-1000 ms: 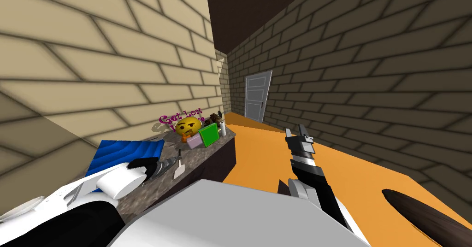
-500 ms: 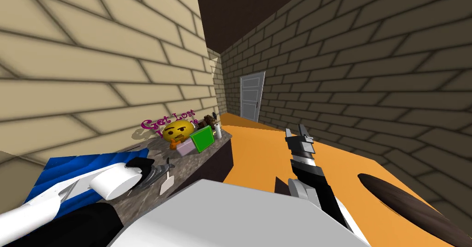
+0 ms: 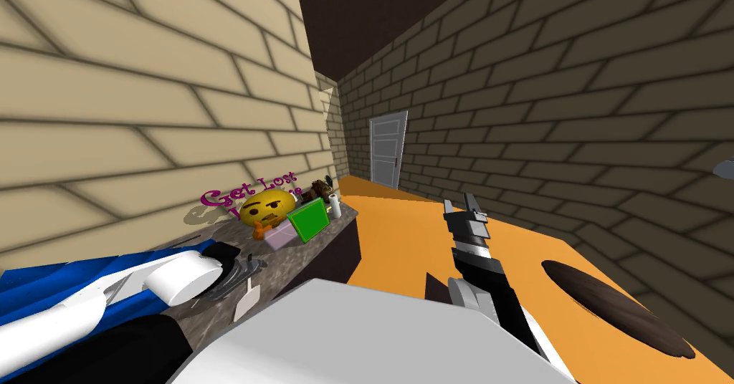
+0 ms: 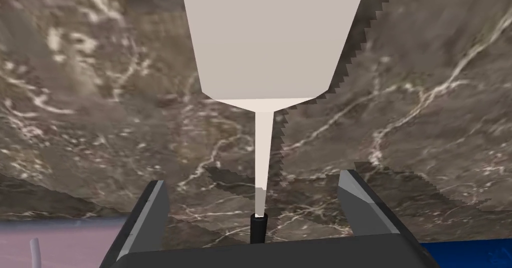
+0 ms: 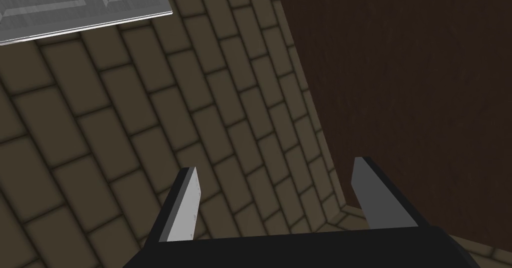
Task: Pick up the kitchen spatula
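Note:
A white spatula [image 3: 246, 301] lies on the dark marbled counter [image 3: 304, 258], its broad blade toward the counter's front edge. In the left wrist view the spatula [image 4: 270, 40] stretches away from my hand over the counter [image 4: 425, 55]. Its thin shaft and black handle end sit between the two fingers. My left gripper [image 3: 247, 266] [image 4: 254, 180] is open, with both fingers well apart from the shaft. The right gripper [image 3: 460, 202] [image 5: 277, 165] is open and holds nothing, raised over the orange floor.
A blue wavy object [image 3: 43, 286] lies beside my left arm. Farther along the counter are a yellow emoji face [image 3: 267, 208], a pink box [image 3: 279, 236], a green box [image 3: 310, 220] and a white roll [image 3: 334, 205]. A grey door [image 3: 385, 150] stands beyond. A dark oval [image 3: 616, 308] lies on the floor.
My head view has swung, so the counter and its things slid left and lower. The left arm and the spatula sit closer in the picture. The right arm is still.

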